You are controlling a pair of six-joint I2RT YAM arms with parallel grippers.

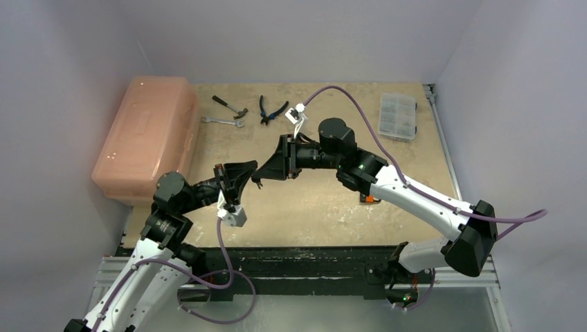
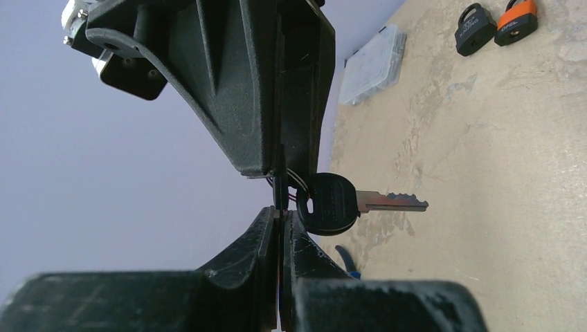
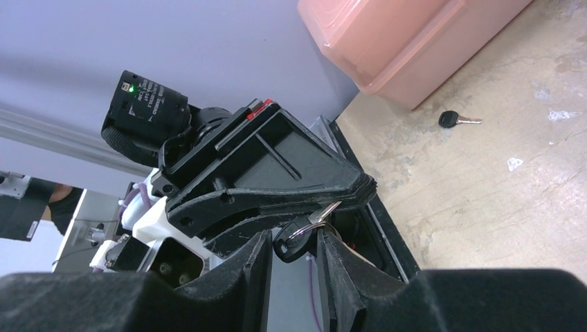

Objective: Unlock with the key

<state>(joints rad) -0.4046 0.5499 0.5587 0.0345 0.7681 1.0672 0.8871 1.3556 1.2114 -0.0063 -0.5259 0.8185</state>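
Observation:
My two grippers meet tip to tip near the middle of the table, above it. My left gripper (image 1: pixel 248 174) (image 2: pixel 280 214) is shut on a small key bunch. One black-headed key (image 2: pixel 332 204) hangs beside its tips, silver blade pointing right. In the right wrist view a key's silver blade runs into the left fingertips and its black head (image 3: pixel 289 243) with the ring sits between the fingers of my right gripper (image 1: pixel 266 171) (image 3: pixel 294 234). That gripper is open, with a gap at either pad. A black padlock (image 2: pixel 474 28) and an orange padlock (image 2: pixel 518 19) lie on the table, mostly hidden under the right arm in the top view.
A pink toolbox (image 1: pixel 145 138) stands at the left. A hammer (image 1: pixel 230 106), a wrench (image 1: pixel 223 121) and pliers (image 1: pixel 272 109) lie at the back. A clear organiser box (image 1: pixel 398 116) is at the back right. A loose key (image 3: pixel 457 120) lies near the toolbox.

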